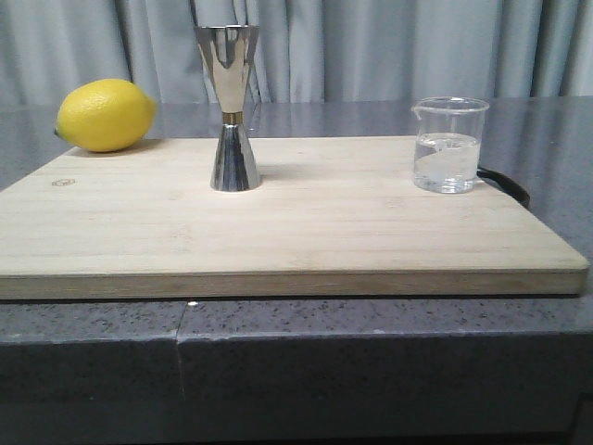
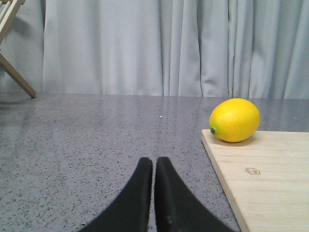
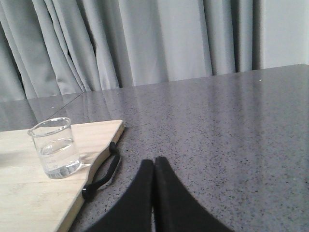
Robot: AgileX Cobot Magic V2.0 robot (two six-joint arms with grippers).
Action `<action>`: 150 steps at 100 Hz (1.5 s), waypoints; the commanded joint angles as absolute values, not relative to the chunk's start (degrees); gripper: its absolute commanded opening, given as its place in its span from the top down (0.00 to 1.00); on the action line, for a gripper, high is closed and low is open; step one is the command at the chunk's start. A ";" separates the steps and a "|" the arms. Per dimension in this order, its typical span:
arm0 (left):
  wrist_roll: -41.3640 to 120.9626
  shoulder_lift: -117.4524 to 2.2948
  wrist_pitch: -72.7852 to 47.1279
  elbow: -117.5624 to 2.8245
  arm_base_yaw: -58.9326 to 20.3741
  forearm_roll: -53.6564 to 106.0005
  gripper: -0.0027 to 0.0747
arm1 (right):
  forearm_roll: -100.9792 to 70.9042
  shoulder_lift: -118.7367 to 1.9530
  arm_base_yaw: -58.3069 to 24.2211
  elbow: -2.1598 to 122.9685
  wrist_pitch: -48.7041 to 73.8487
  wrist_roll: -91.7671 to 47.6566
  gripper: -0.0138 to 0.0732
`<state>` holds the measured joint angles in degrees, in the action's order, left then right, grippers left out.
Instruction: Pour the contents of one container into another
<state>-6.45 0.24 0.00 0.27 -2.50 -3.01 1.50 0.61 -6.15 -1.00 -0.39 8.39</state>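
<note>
The clear glass beaker (image 1: 449, 145), about half full of clear liquid, stands upright on the right part of the wooden board (image 1: 278, 232); the right wrist view also shows the beaker (image 3: 53, 147). The steel hourglass jigger (image 1: 232, 107) with a gold waist band stands upright left of the board's centre. Neither gripper appears in the front view. My left gripper (image 2: 154, 162) is shut and empty over the grey counter, off the board's left side. My right gripper (image 3: 153, 163) is shut and empty over the counter, off the board's right side.
A yellow lemon (image 1: 105, 115) lies at the board's far left corner, and the lemon (image 2: 235, 120) shows in the left wrist view too. A black strap loop (image 3: 102, 172) hangs off the board's right edge. Grey curtains (image 1: 371, 46) close the back. A wooden frame leg (image 2: 14, 72) stands far left.
</note>
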 commanded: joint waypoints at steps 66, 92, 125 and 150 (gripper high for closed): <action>-6.95 1.73 7.46 2.30 -2.46 -2.36 0.99 | 1.58 1.65 -5.83 -2.31 -13.97 8.26 0.93; -11.92 1.73 22.47 1.96 -2.46 6.15 0.99 | 1.25 1.65 -5.83 -1.63 -22.13 16.87 0.93; -31.09 -5.79 -0.35 -15.51 -5.08 -3.13 0.99 | 1.25 -4.71 -5.83 17.91 10.93 21.46 0.93; -21.79 -25.96 -6.06 -26.20 -19.65 -3.74 0.99 | 1.25 -22.79 -5.83 31.01 20.66 7.32 0.93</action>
